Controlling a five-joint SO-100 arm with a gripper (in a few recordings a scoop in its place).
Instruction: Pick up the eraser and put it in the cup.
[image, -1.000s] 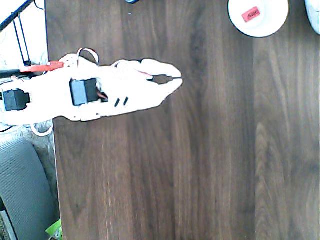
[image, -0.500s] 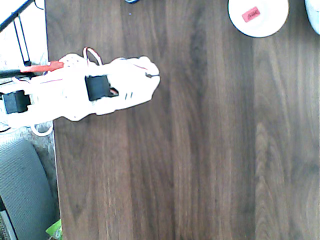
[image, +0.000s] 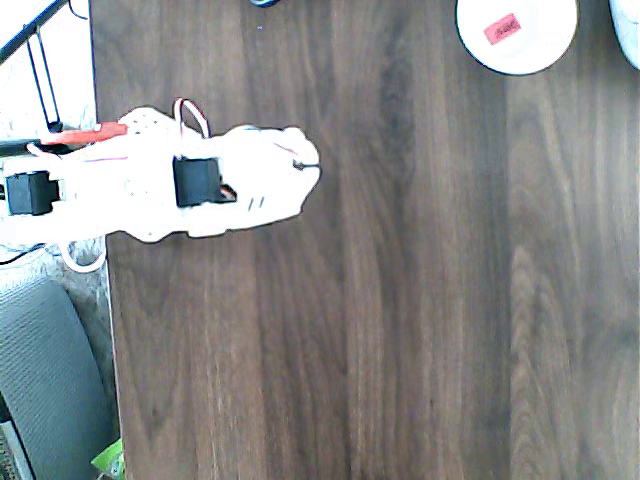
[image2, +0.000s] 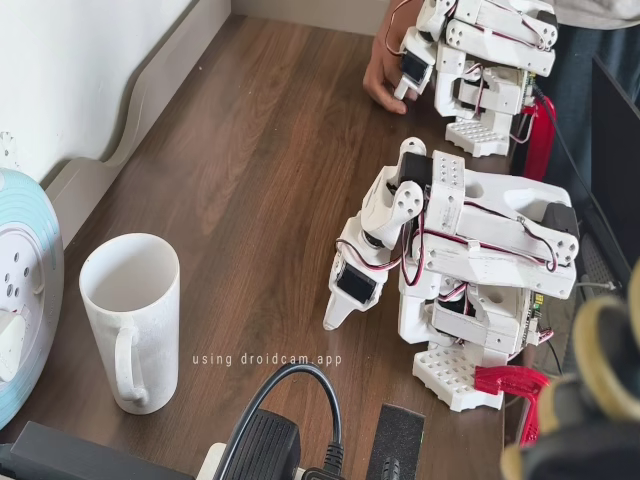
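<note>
The white cup (image: 530, 55) stands at the top right of the overhead view, and the small red-and-pink eraser (image: 502, 28) lies inside it. In the fixed view the cup (image2: 130, 320) is a white mug at the lower left, and its inside looks plain white from this angle. My white arm is folded back at the table's left side, far from the cup. My gripper (image: 311, 165) is shut with nothing in it. It points down at the wood in the fixed view (image2: 331, 320).
A white round thing with a bluish-grey rim sits beside the cup (image: 628, 30), at the left edge of the fixed view (image2: 25, 290). A black plug and cable (image2: 270, 440) lie at the near edge. A red clamp (image2: 505, 380) holds my base. Bare dark wood lies between gripper and cup.
My arm has pulled back to the left and folded up, carrying the shut gripper farther from the cup. The eraser has stayed inside the cup.
</note>
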